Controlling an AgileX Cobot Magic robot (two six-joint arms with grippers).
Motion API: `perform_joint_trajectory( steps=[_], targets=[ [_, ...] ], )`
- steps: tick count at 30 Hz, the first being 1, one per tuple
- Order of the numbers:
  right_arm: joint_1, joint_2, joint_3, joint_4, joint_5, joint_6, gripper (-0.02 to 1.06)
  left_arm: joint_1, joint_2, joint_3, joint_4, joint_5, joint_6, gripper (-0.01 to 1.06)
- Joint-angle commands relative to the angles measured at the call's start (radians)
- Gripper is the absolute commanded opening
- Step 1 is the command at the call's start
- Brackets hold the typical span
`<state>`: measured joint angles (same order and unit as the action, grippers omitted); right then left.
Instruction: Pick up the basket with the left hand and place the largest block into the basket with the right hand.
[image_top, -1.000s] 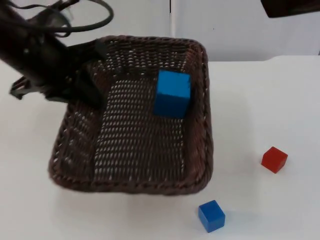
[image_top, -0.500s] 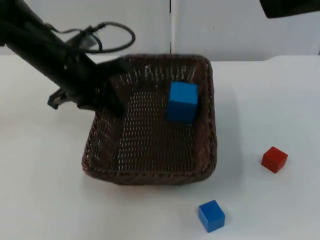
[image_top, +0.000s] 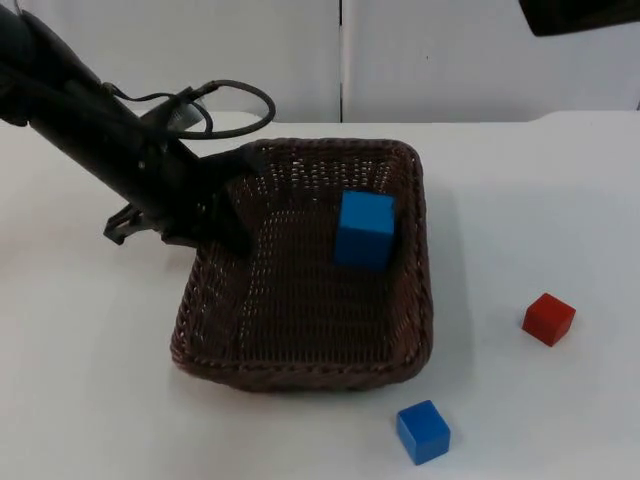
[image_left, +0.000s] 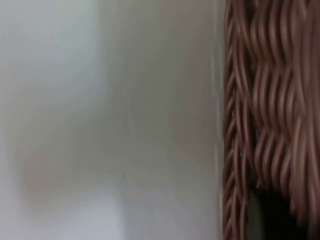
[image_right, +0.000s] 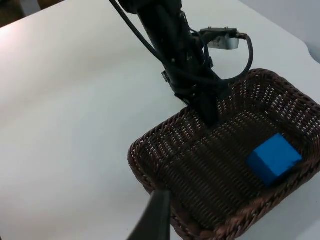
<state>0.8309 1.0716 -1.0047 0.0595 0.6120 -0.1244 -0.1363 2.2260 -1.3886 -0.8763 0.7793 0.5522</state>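
Observation:
The dark brown wicker basket (image_top: 300, 372) is in the middle of the table, and a large blue block (image_top: 364, 229) lies inside it toward the right wall. My left gripper (image_top: 225, 215) is shut on the basket's left rim, one finger inside and one outside. The left wrist view has the woven basket rim (image_left: 240, 125) pressed close, with white table beside it. The right wrist view looks down on the basket (image_right: 150, 175), the blue block (image_right: 274, 159) and the left gripper (image_right: 210, 112) on the rim. My right gripper (image_right: 156, 215) waits high, off to the right of the basket.
A small blue block (image_top: 423, 431) lies on the table in front of the basket's right corner. A small red block (image_top: 548, 319) lies to the basket's right. The grey partition wall (image_top: 450, 60) closes the back.
The left gripper has brought the basket down and to the right, away from the camera, with the large blue block riding inside. The two small blocks have not moved.

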Motion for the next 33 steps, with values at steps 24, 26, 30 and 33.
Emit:
perform_joint_trajectory(
  steps=[24,26,30,33],
  targets=[
    [0.004,-0.006,0.002,-0.006,0.049,0.003,0.81,-0.003,-0.013,-0.014,-0.18,0.055,0.042,0.45],
    [0.004,-0.006,0.002,-0.01,0.047,0.002,0.81,-0.003,-0.013,-0.014,-0.17,0.055,0.05,0.45],
    [0.004,-0.006,0.002,-0.014,0.047,0.002,0.81,-0.003,-0.02,-0.014,-0.117,0.034,0.044,0.45],
    [0.004,-0.006,0.002,-0.022,0.047,0.002,0.81,-0.003,-0.035,-0.014,-0.035,0.003,-0.014,0.45]
  ],
)
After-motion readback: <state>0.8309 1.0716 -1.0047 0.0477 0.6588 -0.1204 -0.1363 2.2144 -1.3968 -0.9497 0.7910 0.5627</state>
